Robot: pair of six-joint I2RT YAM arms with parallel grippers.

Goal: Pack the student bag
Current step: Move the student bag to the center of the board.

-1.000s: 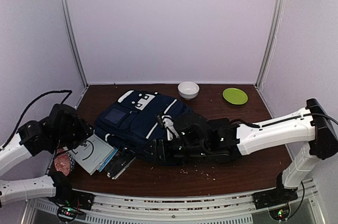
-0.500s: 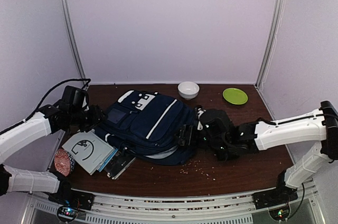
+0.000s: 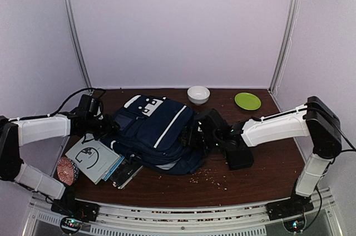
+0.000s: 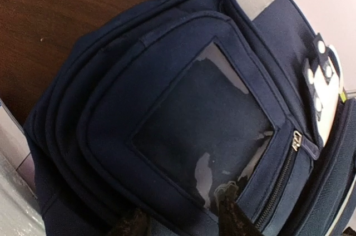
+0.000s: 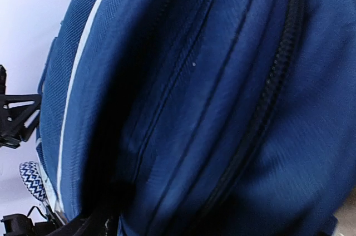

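One large navy-blue fabric backpack with white stripe trim, the student bag [image 3: 153, 127], lying flat mid-way across the dark brown wooden desk [image 3: 267, 161]

Two hands at it:
- left hand [image 4: 181, 222] at the bag's left end, over the window-fronted front pocket [image 4: 206, 136], fingers apart, nothing held
- right hand [image 3: 192, 136] against the bag's right side; how far open it is, or whether it holds cloth, I cannot tell

Also present: a loose stack of grey and teal books [image 3: 94, 161] at the bag's near-left corner, a white ceramic bowl [image 3: 198, 94] and a flat green plate [image 3: 247, 101] behind the bag, and scattered crumbs [image 3: 208, 177] in front of it.

Risks, as judged:
- left fingers closing on the slack pocket face rather than the small metal zip pull [image 4: 296, 141] would only bunch the fabric
- uneven pushing from both ends could slide the bag over the books or back into the bowl

Hidden or unclear:
- the main opening is not visible
- the right fingertips are lost against dark fabric
- the right wrist view is filled by bag and blurred
- the red patterned object [image 3: 65, 170] left of the books cannot be identified
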